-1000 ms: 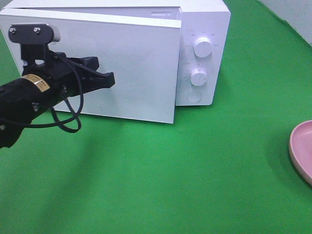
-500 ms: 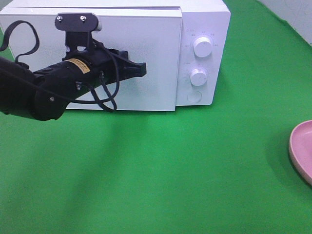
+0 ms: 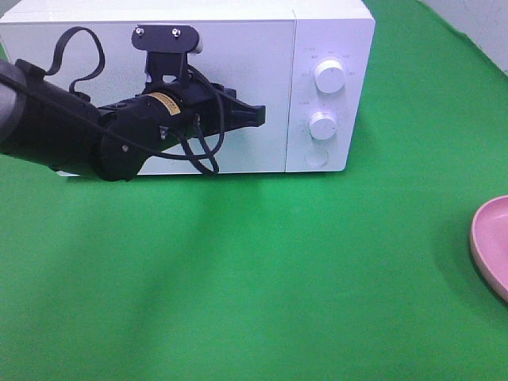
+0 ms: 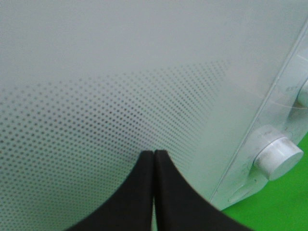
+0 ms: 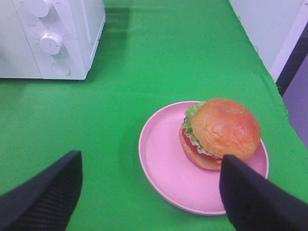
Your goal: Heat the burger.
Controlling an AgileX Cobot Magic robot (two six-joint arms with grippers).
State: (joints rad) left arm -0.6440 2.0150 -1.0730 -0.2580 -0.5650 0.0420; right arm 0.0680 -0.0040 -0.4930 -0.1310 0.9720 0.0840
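Note:
The burger (image 5: 224, 130) sits on a pink plate (image 5: 163, 173) in the right wrist view, with golden bun, lettuce and tomato showing. My right gripper (image 5: 149, 161) is open in the air short of the plate, its fingers clear of the burger. The burger is out of frame in the high view, where only the plate's edge (image 3: 492, 242) shows at the right. My left gripper (image 3: 258, 117) is shut and empty, its tips against the closed door of the white microwave (image 3: 238, 48). The left wrist view shows the shut tips (image 4: 154, 154) on the dotted door.
The microwave's control panel carries two knobs (image 3: 329, 77) (image 3: 323, 125) and a round button (image 3: 316, 157) to the right of the door. Green cloth (image 3: 278, 278) covers the table. The table's right edge (image 5: 269, 82) runs near the plate.
My left arm has swept to the right along the microwave door, and the door has swung from ajar to closed. The plate has not moved.

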